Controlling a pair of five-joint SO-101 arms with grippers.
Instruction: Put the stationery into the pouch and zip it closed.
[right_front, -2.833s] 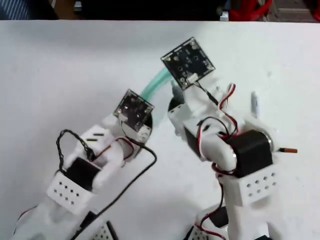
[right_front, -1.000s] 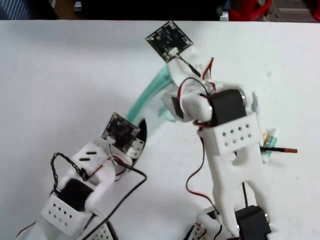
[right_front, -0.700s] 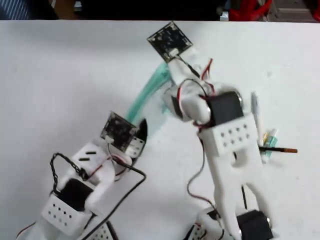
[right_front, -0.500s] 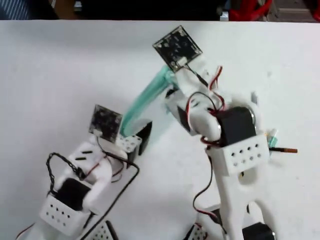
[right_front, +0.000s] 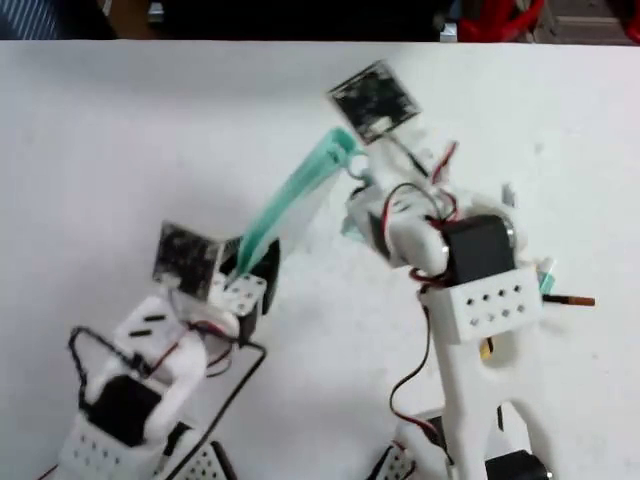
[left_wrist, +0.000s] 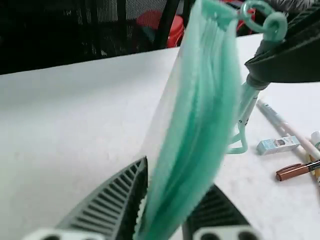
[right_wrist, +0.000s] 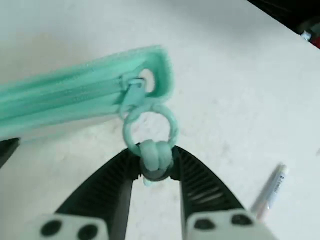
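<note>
- Pouch (right_front: 290, 200): mint-green and translucent, a long flat sleeve with a ribbed zip band along one edge. It is strung in the air between the two arms, above the desk (right_front: 120, 130).
- Left fingers (left_wrist: 110, 205): nearly closed, pinching the pouch's near end, with the thin film bunched between the ribbed pads.
- Right fingers (right_wrist: 105, 195): closed on the knotted lump at the bottom of the pull ring (right_wrist: 149, 127). The ring hangs from the zip slider, which sits at the pouch's far corner.
- From here I cannot tell whether the zip is run shut or run open.
- Stationery lies on the desk beside the right arm, outside the pouch: a white pen (left_wrist: 272, 116), a small pale block (left_wrist: 276, 145) and a brown pen (left_wrist: 294, 171).
- Handling, my read: the pouch is very light and floppy with no stiffness of its own, and it sags wherever it is not under tension. The film looks slick, so I would take hold on the thicker zip band or an end seam, not the clear wall.
- The ring looks rubbery and stretchy. It should give before the slider moves, so I would pull along the zip line.
- The pens are slim, rigid and round, so likely to roll; I would pinch them mid-shaft.
</note>
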